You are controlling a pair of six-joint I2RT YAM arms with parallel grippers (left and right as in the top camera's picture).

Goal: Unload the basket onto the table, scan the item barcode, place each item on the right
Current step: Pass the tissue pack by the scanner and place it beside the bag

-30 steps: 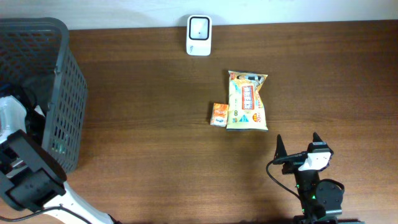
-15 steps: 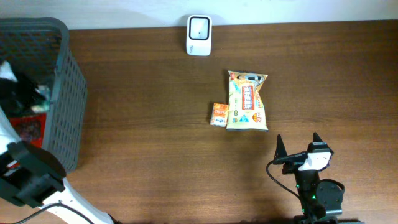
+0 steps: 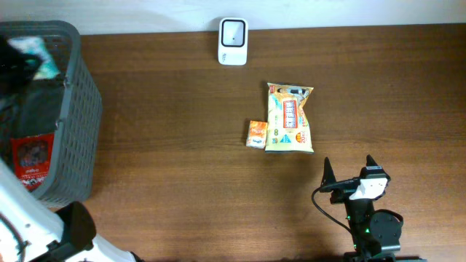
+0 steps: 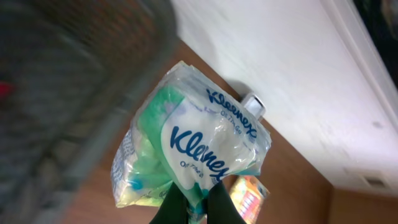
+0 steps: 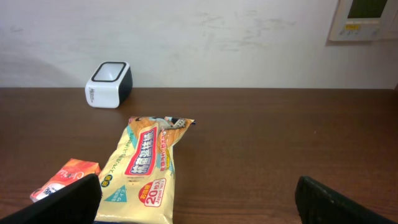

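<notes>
Got the Kleenex pack [image 4: 199, 149] pinched tight in the left gripper [image 4: 198, 202], grabbed by one thin edge of the wrapper and hanging above the far corner of the mesh basket [image 3: 76, 116] on the left side of the table [image 3: 182, 167]. Looks blurry from overhead, so hard to call the exact tilt. Can't spot a barcode on the face showing in the wrist view, just the logo side, so probably sits on the back or the bottom.

Step in hand, going by that: carry it over to the scanner [image 3: 233, 41] at the back edge of the table, well apart from the basket.

To do it well:
- Clear the basket rim fully before swinging across.
- Go smooth, to avoid slipping off that soft film or setting the pack swinging.
- Pass behind the snack bag [image 3: 290, 118] and the little orange packet [image 3: 255, 134] just beside it, or stay well above both.
- Turn the wrist to bring the hidden side toward the scanner window.
- Hold flat and steady there, without crumpling the film over the code.

Leave the right gripper [image 3: 348, 166] alone: parked near the front, jaws spread wide, holding nothing, out of the way.
</notes>
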